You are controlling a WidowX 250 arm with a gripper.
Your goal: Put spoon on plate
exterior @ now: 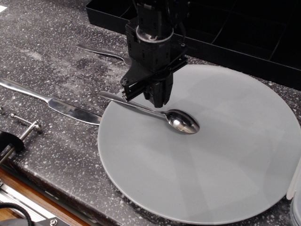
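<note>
The silver spoon [181,121] lies on the large pale-grey plate [221,160]. Its bowl is near the plate's middle and its handle reaches left over the plate's edge. My gripper [153,95] hangs just behind the bowl end of the handle, with both fingertips on the far side of it. The jaws look parted and do not grip the handle. The spoon rests on the plate by itself.
A silver knife [51,103] lies left of the plate, its tip at the plate's edge. A fork [101,51] lies behind, partly hidden by the arm. A black compartment tray [235,33] runs along the back. A metal clamp [23,134] sits at front left.
</note>
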